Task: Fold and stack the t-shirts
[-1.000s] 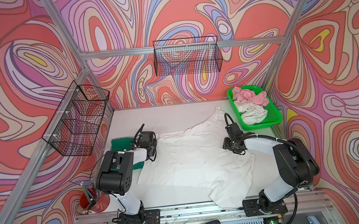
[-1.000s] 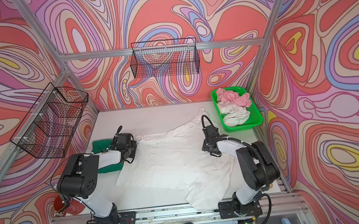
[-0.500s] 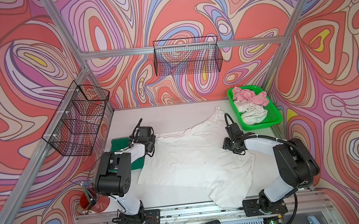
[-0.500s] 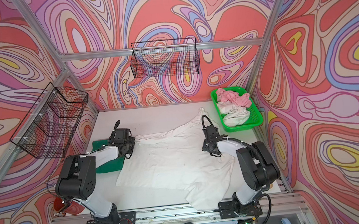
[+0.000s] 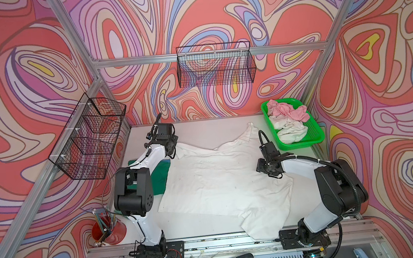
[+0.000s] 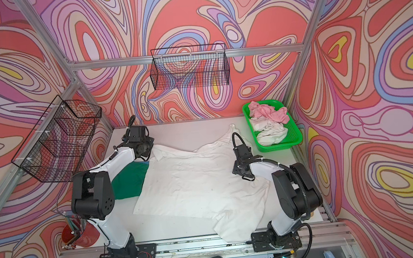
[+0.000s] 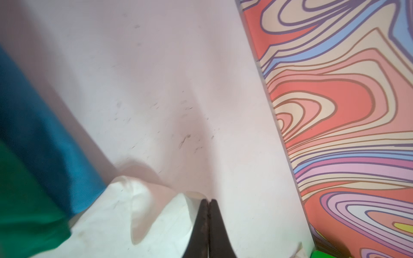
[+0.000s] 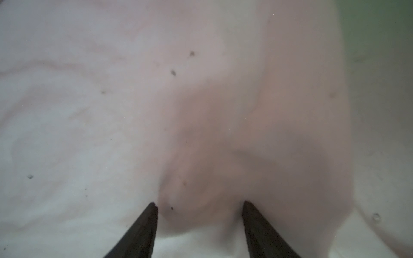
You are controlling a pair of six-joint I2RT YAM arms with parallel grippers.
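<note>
The white shirt (image 5: pixel 220 179) lies spread open on the worktop (image 5: pixel 213 131), its nearest edge just beside the green basket (image 5: pixel 304 146). It looks light, limp and soft. It will sag, wrinkle and drag rather than keep its shape, so it is best taken at corners and hems, pinching both layers. The left claw (image 7: pixel 207 202) is closed tight and appears to pinch the shirt corner farthest from the basket. The right claw (image 8: pixel 200 204) stands wide on the edge nearest the basket, with cloth bulging between its tips. A pink shirt (image 5: pixel 288 109) and an off-white shirt (image 5: pixel 289 130) lie crumpled inside the basket. A dark green shirt (image 5: pixel 160 179) lies beyond the white one, away from the basket. The worktop is smooth and pale, boxed in by patterned walls with wire racks (image 5: pixel 215 67), leaving little spare room.
</note>
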